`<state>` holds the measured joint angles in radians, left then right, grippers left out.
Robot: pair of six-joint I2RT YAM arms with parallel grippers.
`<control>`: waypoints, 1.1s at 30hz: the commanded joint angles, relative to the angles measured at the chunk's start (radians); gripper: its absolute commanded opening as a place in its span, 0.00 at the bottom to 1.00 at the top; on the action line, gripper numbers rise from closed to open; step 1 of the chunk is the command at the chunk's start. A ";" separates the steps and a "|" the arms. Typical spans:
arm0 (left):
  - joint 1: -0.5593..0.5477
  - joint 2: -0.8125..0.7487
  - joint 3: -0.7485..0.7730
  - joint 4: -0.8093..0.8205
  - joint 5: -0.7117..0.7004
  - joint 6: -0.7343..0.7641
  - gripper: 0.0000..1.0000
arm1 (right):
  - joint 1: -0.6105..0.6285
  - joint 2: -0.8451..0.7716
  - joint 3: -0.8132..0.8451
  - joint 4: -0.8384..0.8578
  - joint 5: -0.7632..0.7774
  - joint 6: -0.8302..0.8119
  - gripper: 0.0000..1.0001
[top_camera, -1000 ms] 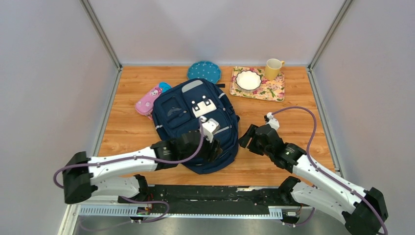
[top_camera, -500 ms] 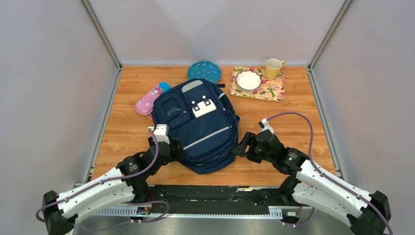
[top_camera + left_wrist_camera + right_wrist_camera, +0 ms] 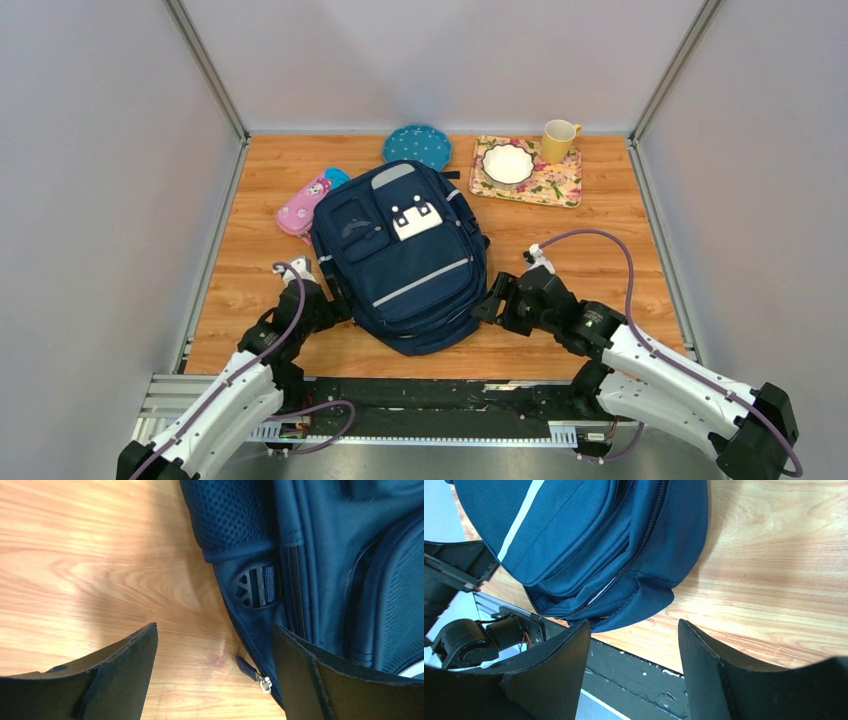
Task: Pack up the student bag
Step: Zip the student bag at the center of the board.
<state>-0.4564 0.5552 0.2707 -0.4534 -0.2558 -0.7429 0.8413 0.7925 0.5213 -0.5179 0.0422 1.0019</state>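
Left edge: the pale wood table runs to a metal frame post and grey wall at 9 o'clock; a bare strip lies between that wall and the bag.
Left gripper: at the bag's 8 o'clock, low over the wood, jaws spread wide with nothing between them. Its right-hand finger sits just beside the bag's side seam, near a small silver zip pull and a black strap buckle.
Pencil case: the small pink fabric pencil case lies on the table at the bag's 10 o'clock, touching its edge and not packed.
Student bag: the large navy blue fabric backpack lies flat at table centre, front pockets up and grey top panel towards 12 o'clock. Its zips look shut from above (what is inside cannot be told).
Progress: early, in my judgement. No pocket stands open and the pencil case is outside, so opening, loading and closing are all left.
Plate: a round teal dotted plate sits at the bag's 12 o'clock, against the far edge.
Right gripper: at the bag's 4 o'clock, jaws apart and holding nothing, aimed at the bag's bottom corner.
Tray: a floral rectangular tray at 1 o'clock carries a white scalloped bowl and a yellow mug.
Right edge: open wood at 3 o'clock gives the right arm the most room, while the bag's bottom lies near the table's near edge at 6 o'clock.
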 commanded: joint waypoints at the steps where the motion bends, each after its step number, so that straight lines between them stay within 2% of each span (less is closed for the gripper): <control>1: 0.044 -0.009 -0.103 0.188 0.225 -0.036 0.88 | 0.005 -0.021 0.005 0.048 -0.018 0.010 0.68; 4: 0.048 -0.024 -0.181 0.317 0.280 -0.094 0.77 | 0.005 -0.019 0.000 0.068 -0.027 0.009 0.67; 5: 0.048 -0.028 -0.195 0.364 0.288 -0.119 0.71 | 0.005 -0.019 0.002 0.068 -0.066 0.006 0.66; 7: 0.048 -0.031 -0.220 0.389 0.286 -0.134 0.64 | 0.005 -0.022 0.003 0.067 -0.074 0.000 0.66; 10: 0.050 -0.028 -0.237 0.413 0.296 -0.165 0.40 | 0.005 -0.035 0.002 0.058 -0.077 -0.005 0.65; 11: 0.050 -0.025 -0.241 0.430 0.311 -0.171 0.28 | 0.005 -0.036 0.000 0.049 -0.074 -0.005 0.65; 13: 0.048 -0.023 -0.251 0.444 0.332 -0.193 0.15 | 0.005 -0.045 0.000 0.039 -0.074 -0.006 0.64; 14: 0.048 -0.021 -0.255 0.481 0.366 -0.197 0.05 | 0.005 -0.050 0.002 0.041 -0.079 -0.006 0.64; 15: 0.048 -0.020 -0.261 0.496 0.383 -0.205 0.01 | 0.005 -0.055 0.002 0.042 -0.085 -0.006 0.62; 19: 0.027 0.009 -0.260 0.593 0.454 -0.259 0.00 | 0.016 -0.062 0.013 0.070 -0.111 -0.035 0.62; 22: -0.055 0.054 -0.223 0.614 0.429 -0.268 0.00 | 0.074 -0.068 0.028 0.073 -0.059 -0.051 0.62; 24: -0.106 0.103 -0.180 0.622 0.391 -0.269 0.00 | 0.160 -0.075 0.048 0.079 0.025 -0.068 0.62; 25: -0.179 0.167 -0.153 0.663 0.371 -0.273 0.00 | 0.256 -0.064 0.066 0.072 0.118 -0.077 0.62; 27: -0.244 0.215 -0.105 0.696 0.350 -0.270 0.00 | 0.344 -0.035 0.091 0.064 0.203 -0.082 0.62; 33: -0.347 0.441 0.045 0.765 0.369 -0.237 0.00 | 0.527 0.034 0.097 0.088 0.376 -0.056 0.54</control>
<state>-0.7486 0.9112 0.2005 0.1566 0.0326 -0.9928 1.2861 0.7906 0.5846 -0.4675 0.2287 0.9451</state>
